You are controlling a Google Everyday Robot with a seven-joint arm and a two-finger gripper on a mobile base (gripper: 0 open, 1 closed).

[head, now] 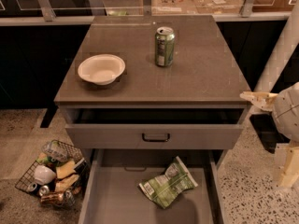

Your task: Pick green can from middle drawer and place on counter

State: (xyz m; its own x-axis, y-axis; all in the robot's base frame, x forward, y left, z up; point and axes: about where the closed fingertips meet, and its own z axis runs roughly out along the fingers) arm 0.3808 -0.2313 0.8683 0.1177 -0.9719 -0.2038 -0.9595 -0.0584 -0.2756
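Note:
A crumpled green-and-white foil snack bag (168, 185) lies on the flat floor of the open middle drawer (112, 199), right of its centre. The counter (210, 73) is the grey-brown slab on top of the cabinet. My gripper (256, 99) is at the right edge of the view, beside the counter's front right corner and at the height of its edge. It is well above and to the right of the bag and touches nothing. The white arm (287, 111) stands behind it.
An upright green soda can (164, 46) and a white bowl (101, 69) stand on the counter. The drawer with the black handle (155, 137) sticks out slightly above the middle drawer. A wire basket of rubbish (50, 174) sits on the floor at left.

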